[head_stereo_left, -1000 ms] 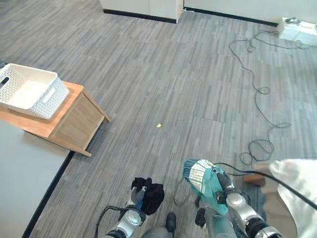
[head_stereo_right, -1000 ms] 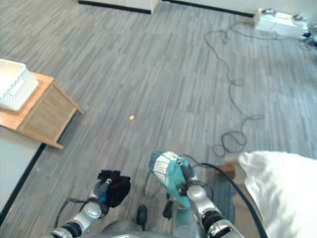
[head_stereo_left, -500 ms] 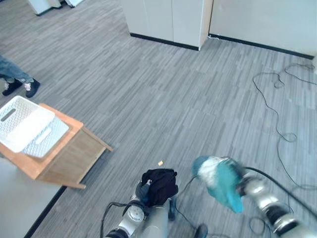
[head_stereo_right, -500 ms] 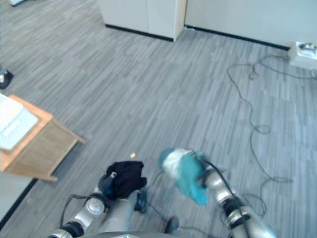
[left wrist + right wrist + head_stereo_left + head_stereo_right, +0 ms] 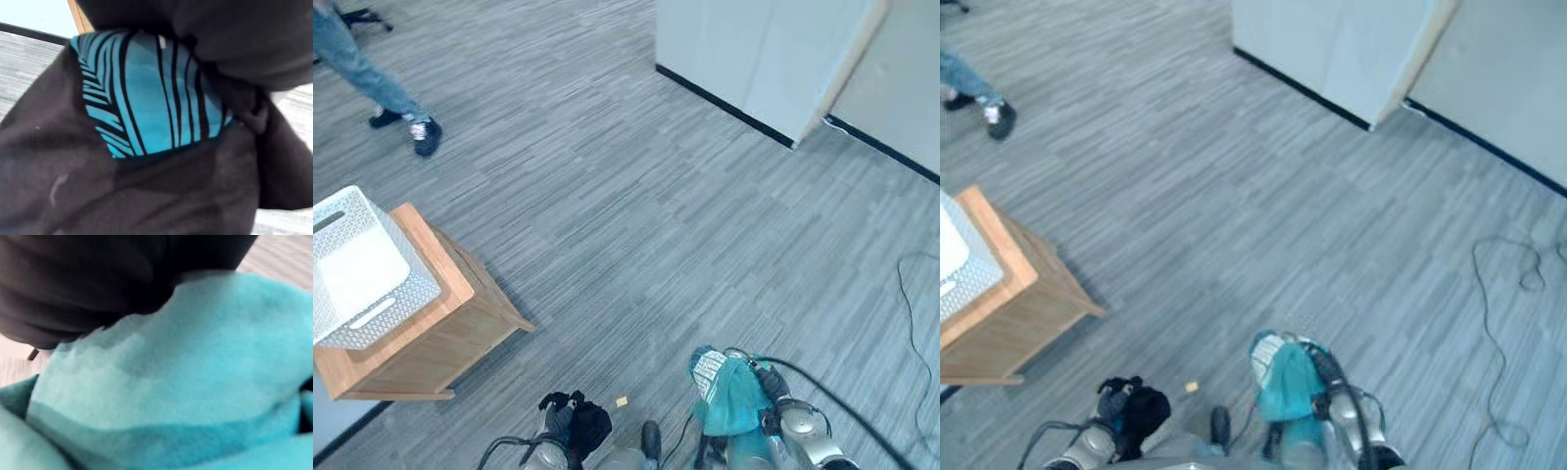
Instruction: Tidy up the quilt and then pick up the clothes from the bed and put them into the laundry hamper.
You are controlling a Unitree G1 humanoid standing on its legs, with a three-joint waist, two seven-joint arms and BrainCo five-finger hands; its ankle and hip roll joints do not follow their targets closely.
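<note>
While both arms carry laundry low at the bottom of the head views, the white hamper [image 5: 360, 269] sits out at nine o'clock on a wooden stand [image 5: 450, 328], well apart from either load. The left hand [image 5: 555, 423], down at about seven o'clock, has a black garment [image 5: 587, 426] bunched against it; up close in the left wrist view, that dark cloth [image 5: 146, 186] wraps round a turquoise patch with black stripes [image 5: 146, 93] and hides the fingers, so whether they are clamped or loose I cannot tell. The right hand [image 5: 1327, 372], at roughly five o'clock, has a teal garment [image 5: 729, 392] with a pale knitted edge draped right over it, and the right wrist view gives teal cloth [image 5: 186, 372] below a large black shape, with some floor, so the grip there is equally unreadable.

Now the risks. With both grips unseen, either bundle could slide off on the way, the teal one especially, since it hangs loosely. A person's legs [image 5: 372, 78] stand at eleven o'clock, beyond the hamper, and could end up close to the route. The hamper rests near the stand's edge, so a clumsy drop might nudge it.

No brand, label or writing is legible anywhere.
</note>
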